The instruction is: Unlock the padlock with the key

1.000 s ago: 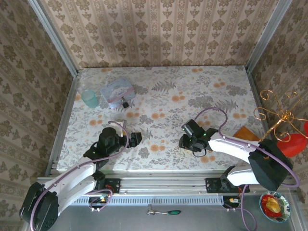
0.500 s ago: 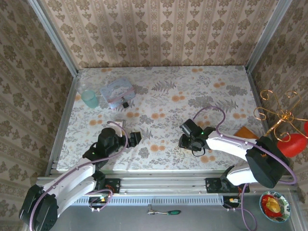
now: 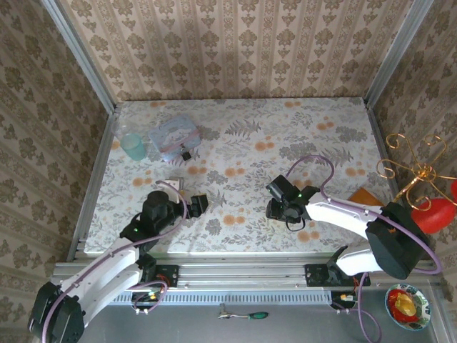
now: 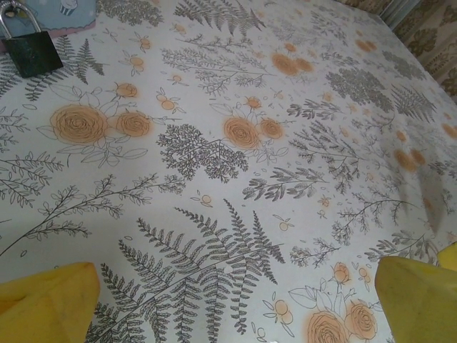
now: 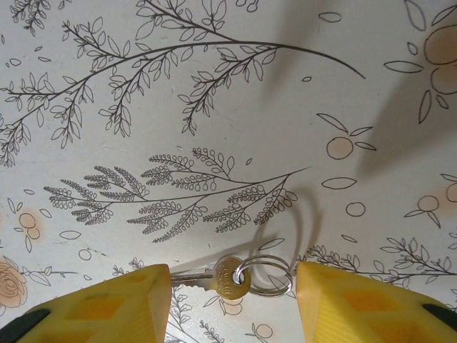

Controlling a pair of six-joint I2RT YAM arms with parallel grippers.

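Note:
The padlock is a tiny black block with a silver shackle, hanging at a pale blue box at the table's far left; in the left wrist view the padlock sits top left. My left gripper hovers well short of it, yellow fingers spread wide and empty. The key, brass-headed on a silver ring, lies flat on the cloth. My right gripper straddles the key with its jaws apart, the blade's tip reaching the left finger. In the top view the right gripper points down at the table's middle.
A pale blue and pink printed box and a teal cup stand at the far left. A brown flat object lies at the right edge. Metal rails border the flowered table.
The right gripper's jaws have spread wider around the key. The left arm has shifted slightly towards the padlock, its gripper still wide.

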